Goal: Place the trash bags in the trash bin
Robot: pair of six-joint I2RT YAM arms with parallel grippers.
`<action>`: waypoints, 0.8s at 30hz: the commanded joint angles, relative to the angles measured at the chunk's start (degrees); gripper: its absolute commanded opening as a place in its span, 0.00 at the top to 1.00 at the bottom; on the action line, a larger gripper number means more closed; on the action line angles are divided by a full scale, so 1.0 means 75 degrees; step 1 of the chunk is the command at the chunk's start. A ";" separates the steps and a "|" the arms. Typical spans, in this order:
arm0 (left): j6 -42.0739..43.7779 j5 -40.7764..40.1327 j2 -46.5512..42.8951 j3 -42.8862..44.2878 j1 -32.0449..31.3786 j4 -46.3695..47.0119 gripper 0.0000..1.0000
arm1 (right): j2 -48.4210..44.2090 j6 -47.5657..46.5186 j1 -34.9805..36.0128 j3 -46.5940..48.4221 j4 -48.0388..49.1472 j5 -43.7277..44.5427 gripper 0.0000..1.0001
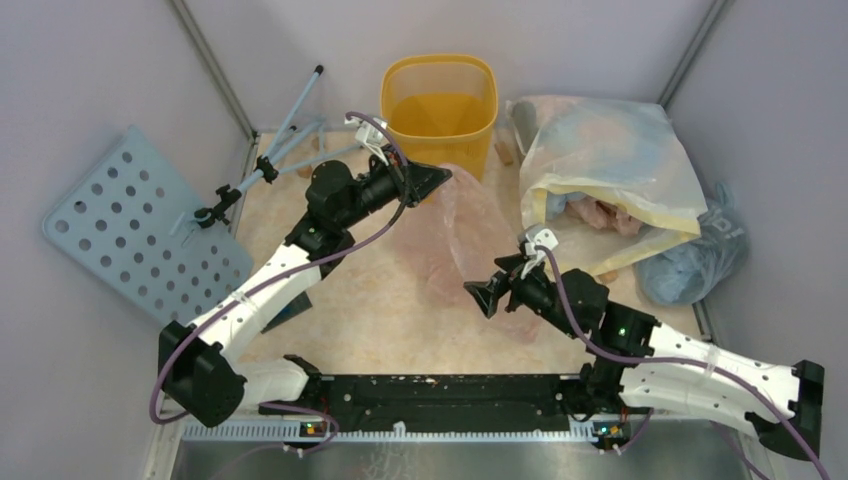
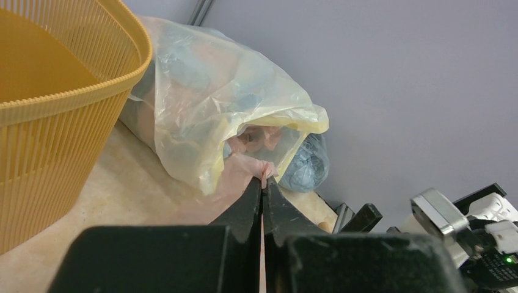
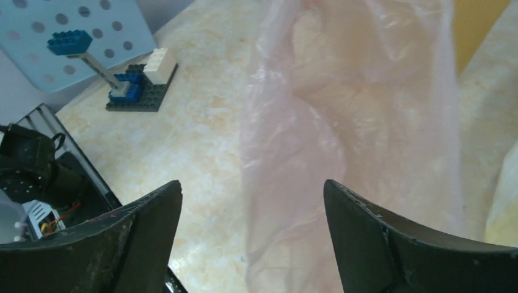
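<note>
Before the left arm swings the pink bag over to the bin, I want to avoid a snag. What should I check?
1. Left hand pinching pink bag: ok.
2. Right hand open, not gripping the bag: ok.
3. Bin upright, mouth unblocked: ok.
4. Bag lifted off the table: not ok, its lower part lies there.
5. Bag free of the yellowish sack: cannot tell.

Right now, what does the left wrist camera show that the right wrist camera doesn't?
Only the left wrist view: the left gripper shut on the pink trash bag, and the grey-blue bag. Only the right wrist view: a brick model, the perforated blue panel. Both: that pink bag, the table, some of the trash bin.
</note>
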 commanded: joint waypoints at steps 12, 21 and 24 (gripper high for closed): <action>0.0042 0.0118 -0.0217 0.0120 0.0002 0.0165 1.00 | 0.2318 -0.0681 -0.0016 0.0617 0.0429 0.1827 0.08; 0.0102 0.0106 -0.0179 0.0203 0.0000 0.0118 1.00 | 0.3645 -0.1769 -0.0094 0.0798 0.1623 0.3144 0.10; 0.0128 0.0106 -0.0145 0.0276 0.0010 0.0073 1.00 | 0.3909 -0.1739 -0.0286 0.0869 0.1798 0.2874 0.14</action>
